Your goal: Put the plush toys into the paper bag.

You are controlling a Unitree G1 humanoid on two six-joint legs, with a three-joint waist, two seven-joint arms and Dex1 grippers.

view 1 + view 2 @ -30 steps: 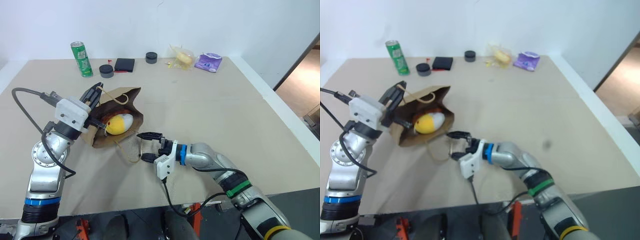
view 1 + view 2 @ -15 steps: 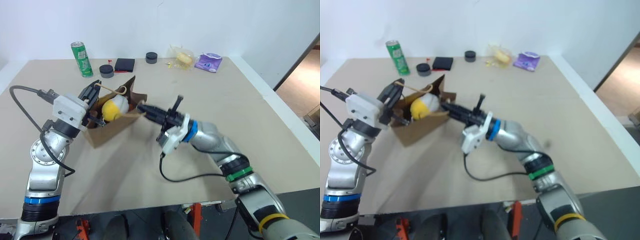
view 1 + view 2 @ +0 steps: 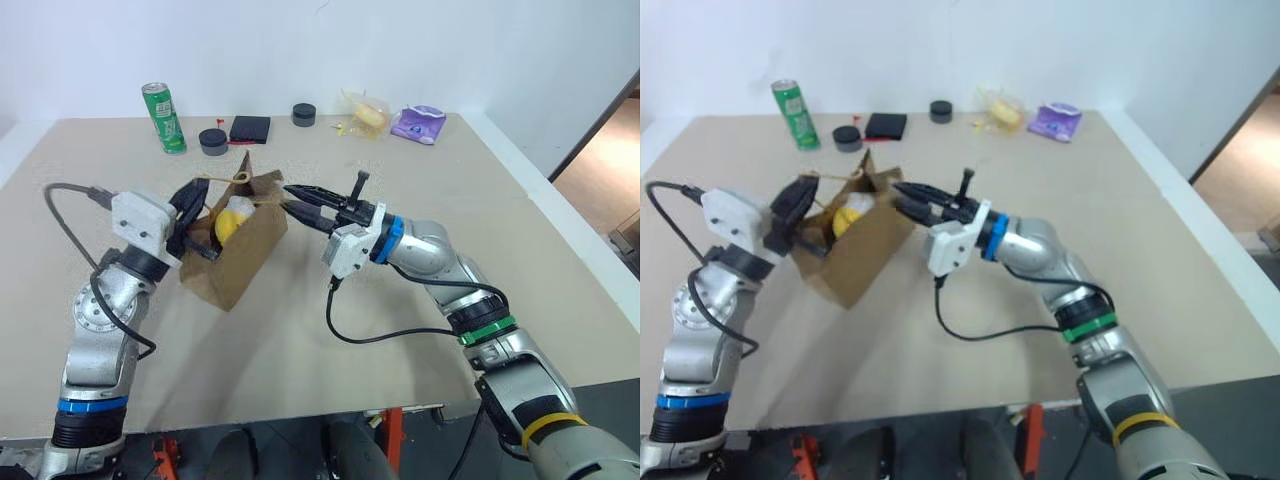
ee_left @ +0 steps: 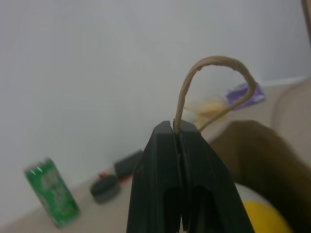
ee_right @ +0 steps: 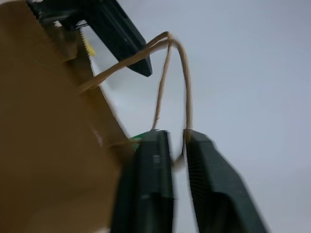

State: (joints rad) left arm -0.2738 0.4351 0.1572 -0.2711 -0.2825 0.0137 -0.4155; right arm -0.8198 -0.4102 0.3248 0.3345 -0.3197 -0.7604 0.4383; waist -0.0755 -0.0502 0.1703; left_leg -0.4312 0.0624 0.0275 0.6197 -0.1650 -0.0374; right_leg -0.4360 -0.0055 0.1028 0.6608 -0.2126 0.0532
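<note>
Bag upright now: the paper bag [image 3: 238, 252], slumped a second ago, stands near left on the table [image 3: 400, 400], yolk-yellow plush toy [image 3: 228, 222] inside. Left gripper [image 4: 179, 141] pinches one handle [image 4: 214, 82]; right gripper [image 5: 175, 145], fingers slightly parted, straddles the other handle [image 5: 170, 87], having lifted it.

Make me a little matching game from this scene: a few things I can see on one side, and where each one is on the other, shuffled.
Things:
1. yellow-and-white plush toy
2. green can
3. purple packet
4. left gripper

Places or states:
A. at the back of the table, on the right
B. inside the paper bag
C. shut on one handle of the bag
D. standing upright at the back of the table, on the left

Pairs: 1-B, 2-D, 3-A, 4-C
</note>
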